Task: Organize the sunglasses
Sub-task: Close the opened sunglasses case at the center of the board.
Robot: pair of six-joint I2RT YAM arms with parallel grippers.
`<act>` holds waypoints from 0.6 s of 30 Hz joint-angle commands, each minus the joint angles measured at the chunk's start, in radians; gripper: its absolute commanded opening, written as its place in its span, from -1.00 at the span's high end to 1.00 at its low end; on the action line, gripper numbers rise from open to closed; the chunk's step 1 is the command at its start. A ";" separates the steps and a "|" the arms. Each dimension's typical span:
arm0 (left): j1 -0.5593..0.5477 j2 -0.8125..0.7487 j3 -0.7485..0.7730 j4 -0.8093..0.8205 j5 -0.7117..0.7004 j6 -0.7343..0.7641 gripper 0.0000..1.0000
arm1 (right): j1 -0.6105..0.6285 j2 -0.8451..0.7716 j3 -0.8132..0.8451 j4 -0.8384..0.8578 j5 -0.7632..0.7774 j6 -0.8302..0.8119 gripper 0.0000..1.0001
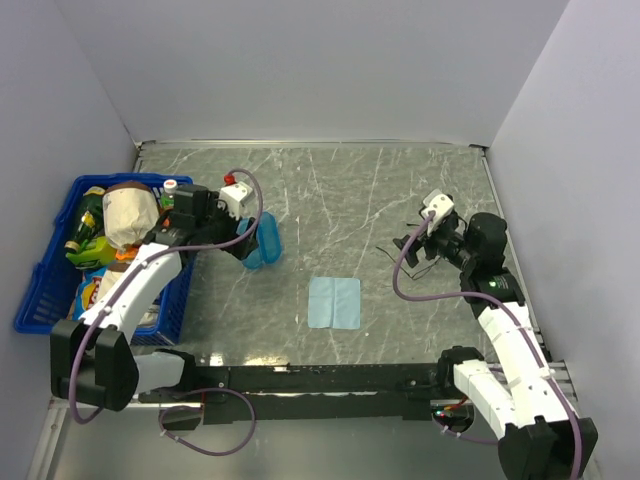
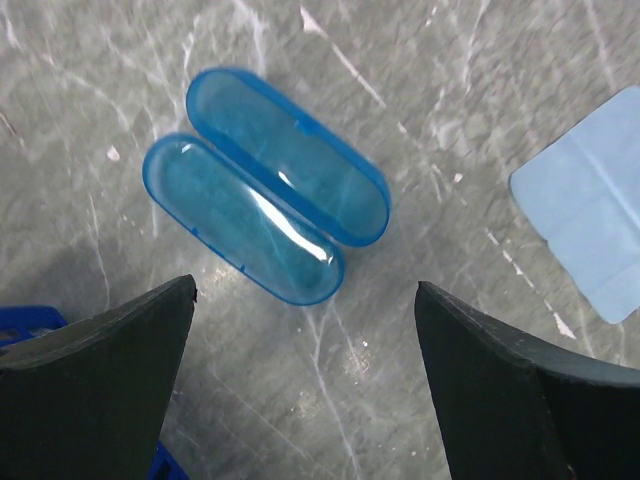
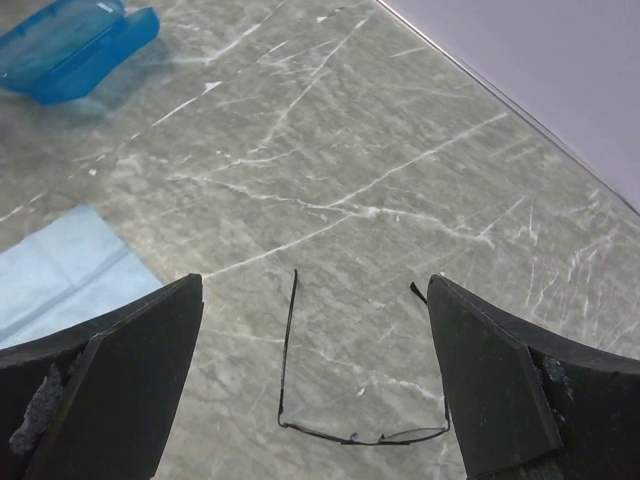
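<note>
Right wrist view: sunglasses flat on the grey marbled table, thin black wire frame, slim arms unfolded and pointing away from the wrist camera, front bar nearest it. Right jaws spread wide and gripping nothing, one finger on either side of the pair. Part of one arm hidden behind a finger; no contact there. Far off to the left, the blue translucent clamshell case; nearer, a corner of the light-blue cloth.

Top external view: sunglasses on the right side of the table, well apart from the case on the left. Cloth between the two, toward the near edge. At the far left, a blue basket packed with bottles and packets.

Left wrist view: left jaws likewise released, wide apart, holding nothing, poised above the case. Both case halves lying open side by side, joined along one long edge.
</note>
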State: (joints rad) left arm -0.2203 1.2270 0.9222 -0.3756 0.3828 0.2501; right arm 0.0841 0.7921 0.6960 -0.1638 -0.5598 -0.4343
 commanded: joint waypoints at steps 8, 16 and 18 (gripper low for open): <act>0.001 0.167 0.066 0.000 -0.073 -0.009 -0.93 | 0.039 0.047 0.126 -0.261 0.029 -0.046 -0.94; -0.001 0.278 0.119 -0.008 0.023 -0.035 -0.93 | 0.161 0.082 0.074 -0.250 0.103 -0.113 -0.87; -0.008 0.285 0.129 -0.019 0.042 -0.026 -0.93 | 0.187 0.088 0.044 -0.233 0.103 -0.136 -0.87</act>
State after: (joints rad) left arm -0.2203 1.5066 0.9966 -0.3866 0.3523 0.2249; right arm 0.2302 0.8837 0.7769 -0.4183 -0.4541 -0.4965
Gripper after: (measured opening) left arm 0.966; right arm 0.938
